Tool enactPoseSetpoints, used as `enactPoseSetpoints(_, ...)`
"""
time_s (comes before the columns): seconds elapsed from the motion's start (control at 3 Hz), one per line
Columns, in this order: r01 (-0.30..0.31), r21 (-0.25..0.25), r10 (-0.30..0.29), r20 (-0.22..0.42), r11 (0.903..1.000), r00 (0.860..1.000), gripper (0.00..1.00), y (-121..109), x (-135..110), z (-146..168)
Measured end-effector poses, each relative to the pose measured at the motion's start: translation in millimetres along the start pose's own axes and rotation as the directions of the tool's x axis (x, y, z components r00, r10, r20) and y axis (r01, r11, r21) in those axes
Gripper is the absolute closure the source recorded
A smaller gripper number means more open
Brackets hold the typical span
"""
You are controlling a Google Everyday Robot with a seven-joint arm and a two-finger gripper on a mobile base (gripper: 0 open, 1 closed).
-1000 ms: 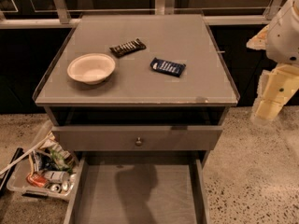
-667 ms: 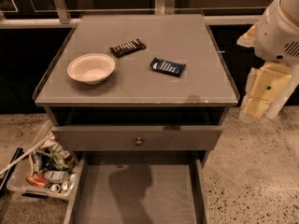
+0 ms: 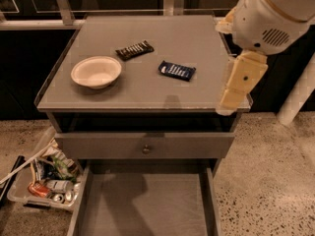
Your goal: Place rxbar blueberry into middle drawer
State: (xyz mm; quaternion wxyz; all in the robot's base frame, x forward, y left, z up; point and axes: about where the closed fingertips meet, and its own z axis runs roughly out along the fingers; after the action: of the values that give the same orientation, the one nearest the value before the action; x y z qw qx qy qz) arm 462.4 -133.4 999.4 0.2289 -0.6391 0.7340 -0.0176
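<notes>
The rxbar blueberry [image 3: 176,70], a dark blue wrapper with white lettering, lies flat on the cabinet top, right of centre. The middle drawer [image 3: 147,205] is pulled out at the bottom of the view, and its grey floor is bare. My arm comes in from the upper right: a large white housing with a beige link hanging down. My gripper [image 3: 227,103], of which that link is one finger, is over the right front edge of the cabinet top. It is about a hand's width right of the bar and holds nothing that I can see.
A white bowl [image 3: 96,72] sits on the left of the cabinet top [image 3: 147,92]. A black-wrapped bar [image 3: 134,49] lies behind it. A closed drawer front with a round knob [image 3: 145,149] is above the open drawer. A clear bin of cans and clutter [image 3: 42,186] stands on the floor at left.
My arm has swung left and forward, from beside the cabinet to over its right front edge. The bars, bowl and drawers have not moved.
</notes>
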Motion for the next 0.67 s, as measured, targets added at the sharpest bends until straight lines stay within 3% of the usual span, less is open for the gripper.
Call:
enactPoseSetpoints(0.33, 0.025, -0.001, -0.024, 0.124, 0.9997, 0.992, 0.00, -9.5, -28.0, 1.7)
enactPoseSetpoints(0.67, 0.013, 0.009, -0.014, 0.169, 0.9999, 0.986, 0.00, -34.5, -40.3, 23.6)
